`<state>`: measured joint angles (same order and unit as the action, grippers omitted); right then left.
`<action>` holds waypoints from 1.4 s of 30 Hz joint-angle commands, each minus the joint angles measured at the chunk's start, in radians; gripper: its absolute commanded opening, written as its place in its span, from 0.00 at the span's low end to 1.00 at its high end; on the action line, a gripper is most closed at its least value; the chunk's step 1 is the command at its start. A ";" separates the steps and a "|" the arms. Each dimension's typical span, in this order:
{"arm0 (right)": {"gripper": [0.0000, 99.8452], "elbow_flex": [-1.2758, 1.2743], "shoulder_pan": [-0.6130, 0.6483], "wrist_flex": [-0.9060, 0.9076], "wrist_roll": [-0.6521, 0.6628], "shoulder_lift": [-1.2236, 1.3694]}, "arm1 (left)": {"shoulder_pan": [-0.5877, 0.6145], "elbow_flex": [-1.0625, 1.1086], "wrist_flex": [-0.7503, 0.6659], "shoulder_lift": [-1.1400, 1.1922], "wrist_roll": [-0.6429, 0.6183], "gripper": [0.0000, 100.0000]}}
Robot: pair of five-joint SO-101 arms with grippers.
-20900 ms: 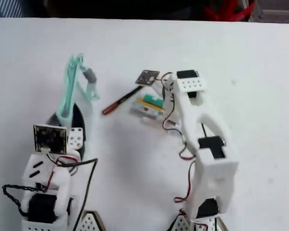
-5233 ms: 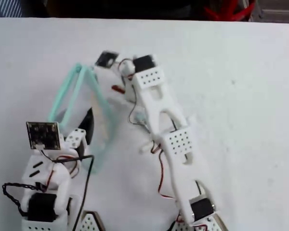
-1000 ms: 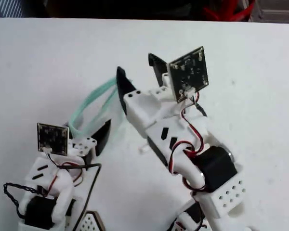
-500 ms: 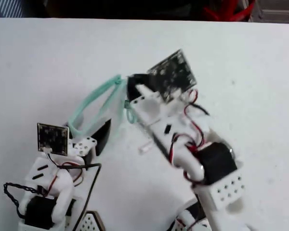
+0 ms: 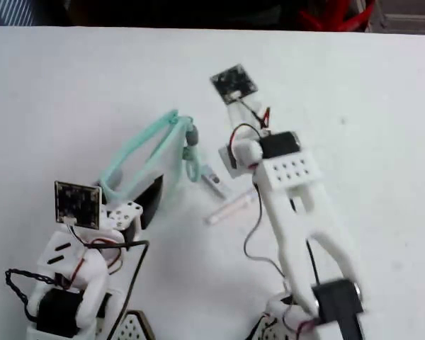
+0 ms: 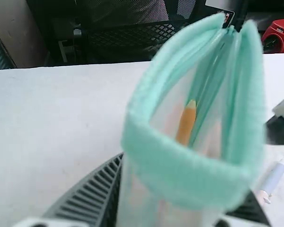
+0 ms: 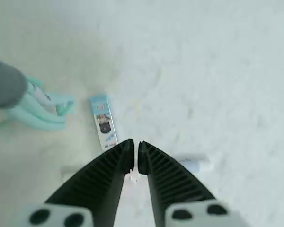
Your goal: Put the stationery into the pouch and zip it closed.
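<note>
My left gripper [image 5: 146,202] is shut on the near end of a clear pouch [image 5: 150,157] with teal edging. In the left wrist view the pouch [image 6: 194,156] stands open, with an orange pencil [image 6: 185,124] inside. Its grey zipper pull [image 5: 191,134] and teal loop [image 7: 48,111] hang at the far end. Beside the pouch a small blue-and-white stick [image 5: 213,181] and a white pen [image 5: 230,207] lie on the table. My right gripper [image 7: 135,147] hovers shut just above the pen [image 7: 195,165], close to the stick [image 7: 103,123], with nothing between its fingers.
The white table [image 5: 354,92] stretches wide to the right and at the back. The left arm's base [image 5: 64,297] stands at the near left edge, and the right arm [image 5: 304,227] runs from the near edge toward the middle. Dark chairs sit beyond the far edge.
The right arm swung away from the pouch's mouth and now points down over the pen and stick. Its fingers, open a second ago, are shut. The left gripper kept hold of the pouch.
</note>
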<state>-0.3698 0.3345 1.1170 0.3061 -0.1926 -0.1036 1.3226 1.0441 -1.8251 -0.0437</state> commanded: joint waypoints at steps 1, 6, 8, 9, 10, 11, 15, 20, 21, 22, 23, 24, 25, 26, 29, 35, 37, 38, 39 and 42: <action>0.10 0.006 -0.045 0.019 0.077 0.036 | -0.005 -0.006 -0.025 0.001 -0.003 0.25; 0.17 0.009 0.050 0.008 0.098 0.044 | 0.028 -0.006 -0.040 0.001 -0.003 0.25; 0.16 -0.023 0.108 -0.025 0.141 0.048 | 0.050 -0.005 -0.044 0.001 -0.008 0.25; 0.16 -0.049 0.125 -0.054 0.144 0.045 | 0.058 -0.005 -0.044 0.001 -0.009 0.25; 0.16 -0.078 0.131 -0.084 0.138 0.045 | 0.064 -0.005 -0.044 0.001 -0.009 0.25; 0.16 -0.109 0.133 -0.113 0.124 0.050 | 0.065 0.000 -0.044 0.001 -0.009 0.25; 0.16 -0.252 0.131 -0.243 0.112 0.053 | 0.065 0.011 -0.063 0.001 -0.011 0.25; 0.16 -0.316 0.137 -0.344 0.112 0.053 | 0.065 0.011 -0.066 0.001 -0.011 0.25; 0.16 -0.313 0.137 -0.346 0.110 0.053 | 0.065 0.011 -0.066 0.001 -0.011 0.25; 0.16 -0.313 0.139 -0.355 0.110 0.053 | 0.065 0.011 -0.063 0.001 -0.011 0.25; 0.16 -0.316 0.143 -0.372 0.110 0.054 | 0.073 0.011 -0.063 0.001 -0.011 0.25; 0.16 -0.321 0.150 -0.383 0.110 0.059 | 0.087 0.011 -0.063 0.001 -0.011 0.25; 0.16 -0.321 0.153 -0.386 0.110 0.076 | 0.102 0.011 -0.066 0.001 -0.012 0.25; 0.16 -0.319 0.156 -0.394 0.110 0.101 | 0.116 0.009 -0.068 0.001 -0.014 0.25; 0.15 -0.275 0.173 -0.398 0.117 0.209 | 0.136 0.006 -0.068 0.001 -0.052 0.25; 0.03 -0.137 0.096 -0.285 0.098 0.252 | 0.131 0.009 -0.068 0.001 -0.054 0.25; 0.01 -0.129 0.051 -0.275 0.041 0.186 | 0.131 0.009 -0.068 0.001 -0.055 0.25; 0.02 -0.124 0.031 -0.265 0.023 0.137 | 0.130 0.009 -0.068 0.001 -0.057 0.25; 0.02 -0.123 0.015 -0.252 0.009 0.077 | 0.128 0.009 -0.068 0.001 -0.057 0.25; 0.02 -0.126 -0.001 -0.223 0.003 -0.124 | 0.128 0.009 -0.068 0.001 -0.058 0.25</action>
<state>-0.5462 0.3514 0.8715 0.3276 -0.1097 0.0222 1.3380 1.0012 -1.8251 -0.0882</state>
